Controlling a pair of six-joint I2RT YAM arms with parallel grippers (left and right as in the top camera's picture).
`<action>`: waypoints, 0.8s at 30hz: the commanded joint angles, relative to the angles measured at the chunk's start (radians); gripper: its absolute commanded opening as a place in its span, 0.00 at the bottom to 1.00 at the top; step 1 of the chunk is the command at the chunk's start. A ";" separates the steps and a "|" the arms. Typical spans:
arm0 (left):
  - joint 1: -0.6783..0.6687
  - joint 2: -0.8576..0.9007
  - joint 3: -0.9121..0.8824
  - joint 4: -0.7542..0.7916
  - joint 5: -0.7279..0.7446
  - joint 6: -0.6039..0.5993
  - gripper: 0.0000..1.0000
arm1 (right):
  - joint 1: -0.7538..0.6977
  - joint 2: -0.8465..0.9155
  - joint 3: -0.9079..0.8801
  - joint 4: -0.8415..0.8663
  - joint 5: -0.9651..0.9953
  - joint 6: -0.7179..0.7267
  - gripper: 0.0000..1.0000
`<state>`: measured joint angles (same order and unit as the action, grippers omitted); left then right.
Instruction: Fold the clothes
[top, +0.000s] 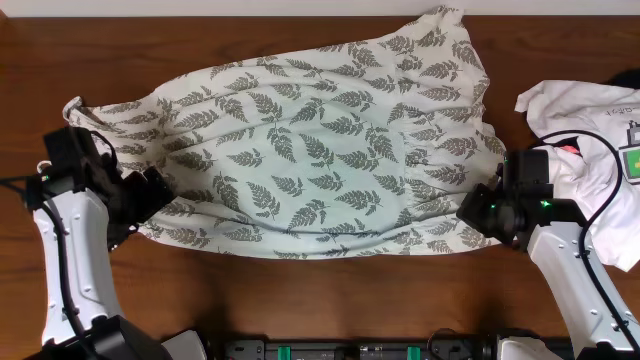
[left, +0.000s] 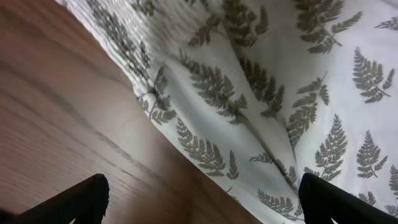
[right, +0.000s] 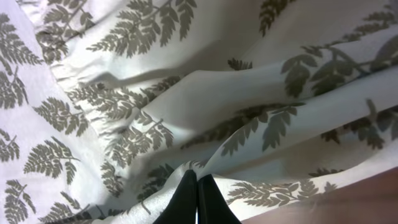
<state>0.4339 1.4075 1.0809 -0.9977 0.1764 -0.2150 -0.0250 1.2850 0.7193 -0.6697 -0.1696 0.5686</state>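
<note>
From above, the fern-print cloth lies spread wide on the counter, bunched along its near hem, with a white shirt waiting crumpled at the right edge. The left pincer sits at the cloth's near left corner and the right pincer at its near right corner, so the step in hand looks like taking both near corners for the first fold. In the left wrist view, the left pincer is released, its fingers wide apart and low in the frame, with the hem running diagonally between them and bare wood to the left. To grip well it should slide further onto the hem and close on the whole edge, not only the top layer. In the right wrist view, the right pincer is clenched, tips pressed together, and creases converge on them, so I judge it is grasping a fold of the cloth near the hem. That hold looks shallow. Both sides should lift evenly and carry the hem straight across, keeping the cloth taut between them so that the gathers do not fold in crooked.
</note>
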 joint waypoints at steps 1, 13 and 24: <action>0.006 0.011 -0.048 0.009 -0.031 -0.085 0.98 | 0.000 -0.011 0.020 0.007 -0.008 -0.013 0.01; 0.044 0.011 -0.169 0.137 -0.038 -0.120 0.98 | 0.000 -0.011 0.020 0.230 -0.007 -0.016 0.01; 0.043 0.011 -0.170 0.140 -0.038 -0.120 0.98 | 0.000 0.049 0.020 0.453 -0.006 -0.014 0.01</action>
<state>0.4713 1.4086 0.9150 -0.8558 0.1501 -0.3187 -0.0250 1.3102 0.7227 -0.2455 -0.1837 0.5621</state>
